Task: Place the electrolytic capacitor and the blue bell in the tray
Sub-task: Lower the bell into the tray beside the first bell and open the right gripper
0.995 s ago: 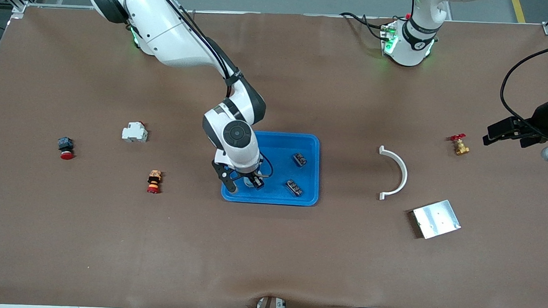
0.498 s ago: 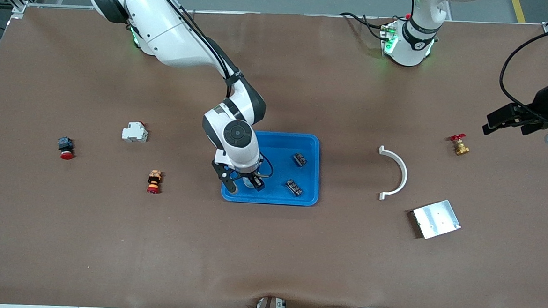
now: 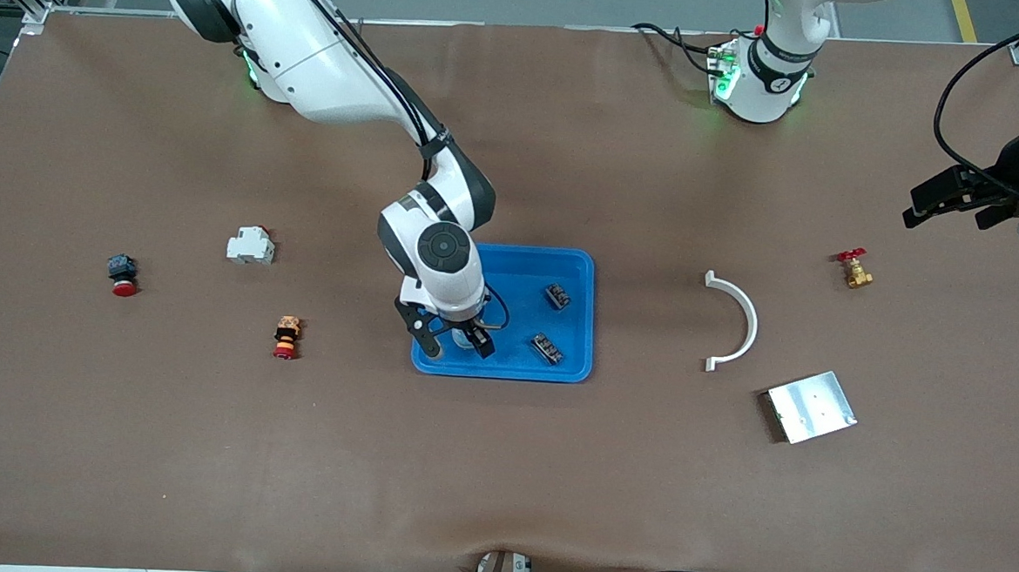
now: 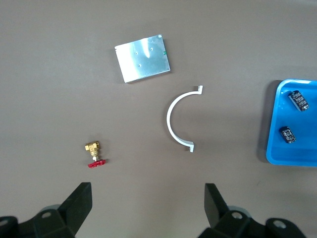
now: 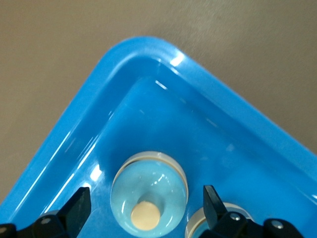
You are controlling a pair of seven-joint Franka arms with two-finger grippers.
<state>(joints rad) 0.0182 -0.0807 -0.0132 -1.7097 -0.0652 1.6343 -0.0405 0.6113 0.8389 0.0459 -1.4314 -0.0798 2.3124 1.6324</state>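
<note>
the right gripper [image 3: 455, 343] stood low over the corner of the bright blue shallow plastic tray [image 3: 576, 268] that lies toward the front camera and the right arm's end, its fingers [image 5: 75, 210] spread apart around nothing. just under them the round pale blue bell with a cream button [image 5: 149, 193] rested on the tray floor. two small black electrolytic capacitors [image 3: 557, 295] lay in the same tray. the left gripper [image 3: 953, 201], jaws wide apart, waited in the air near the table edge at the left arm's end, above the small brass valve with a red handle [image 3: 855, 269].
</note>
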